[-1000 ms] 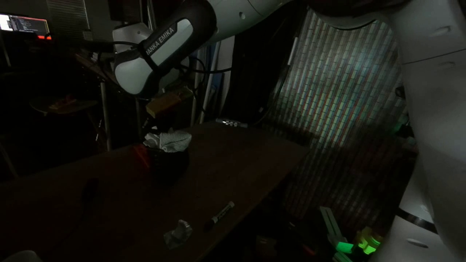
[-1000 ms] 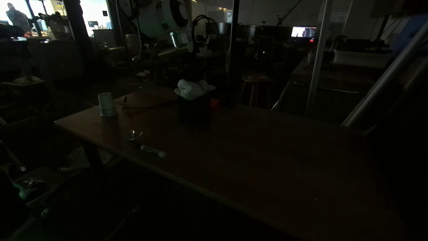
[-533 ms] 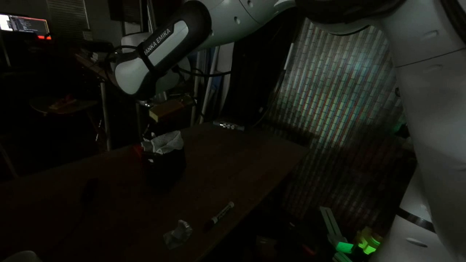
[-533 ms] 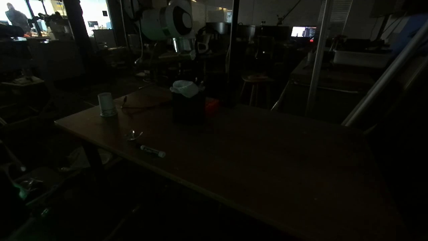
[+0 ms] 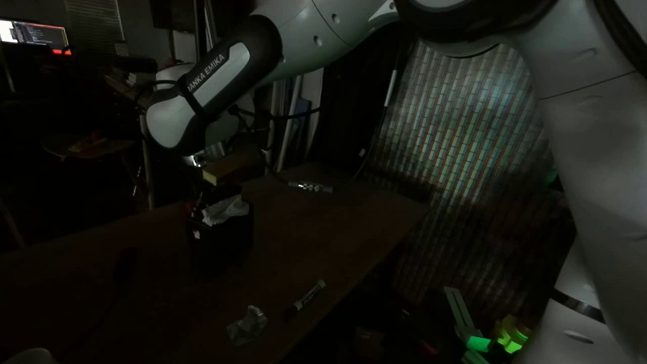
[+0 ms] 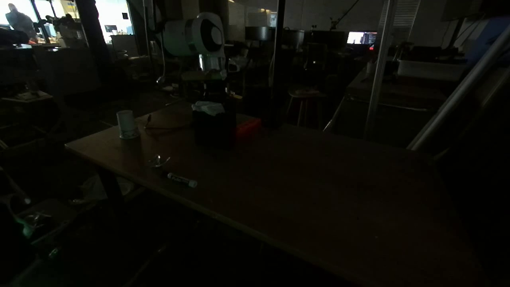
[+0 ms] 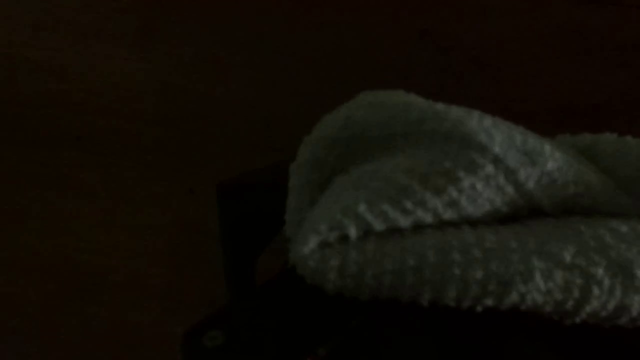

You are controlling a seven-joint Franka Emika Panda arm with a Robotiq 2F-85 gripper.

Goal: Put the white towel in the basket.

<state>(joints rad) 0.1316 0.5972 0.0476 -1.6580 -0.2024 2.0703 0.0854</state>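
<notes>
In near darkness, a white towel [image 5: 226, 209] sits bunched in the mouth of a black basket [image 5: 226, 238] on the counter [image 5: 316, 232], partly above the rim, its long fold crossing the opening. The hand [image 5: 215, 197] is over the basket, so the next move probably calls for straight down; whether it grips the towel, I cannot tell.
</notes>
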